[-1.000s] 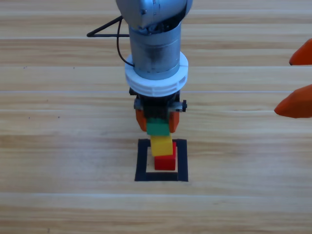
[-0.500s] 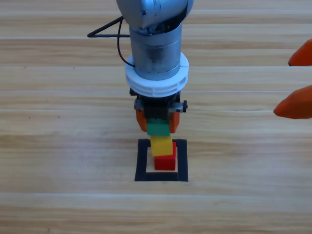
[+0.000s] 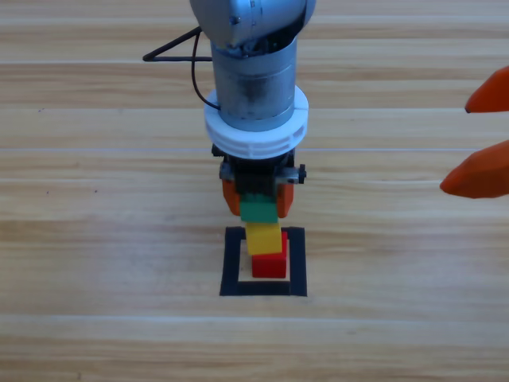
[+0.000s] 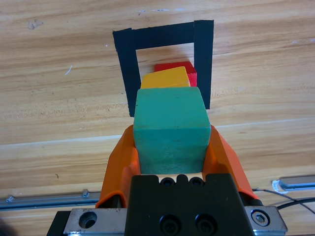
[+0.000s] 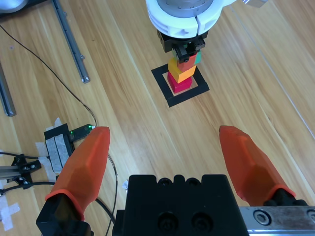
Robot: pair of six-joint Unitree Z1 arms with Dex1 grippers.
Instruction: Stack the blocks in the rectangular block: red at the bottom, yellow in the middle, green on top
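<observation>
High view: the left gripper (image 3: 257,197) is seen coming down from the top edge over the middle of the wooden table (image 3: 95,239), its orange jaws closed on the green cube (image 3: 258,210). The green cube is held directly above the yellow cube (image 3: 264,237), which rests on the red cube (image 3: 270,264); whether green touches yellow cannot be told. The red cube sits inside the black tape square (image 3: 263,262), toward its right half. The right gripper (image 3: 479,135) is parked at the right edge with its jaws spread wide, nothing between them.

Left wrist view: the green cube (image 4: 170,129) is clamped between the two orange jaws (one on each side face). Beyond it the yellow cube (image 4: 165,78) and a sliver of the red cube (image 4: 187,69) are lined up within the tape square (image 4: 125,64).

Right wrist view: the right gripper (image 5: 167,162) is shown with its jaws far apart, well away from the stack. Farther off, the left gripper (image 5: 188,54) is seen atop the yellow cube (image 5: 181,72) and red cube (image 5: 176,83) in the tape square (image 5: 170,93). Cables (image 5: 49,69) lie on the table to the left.
</observation>
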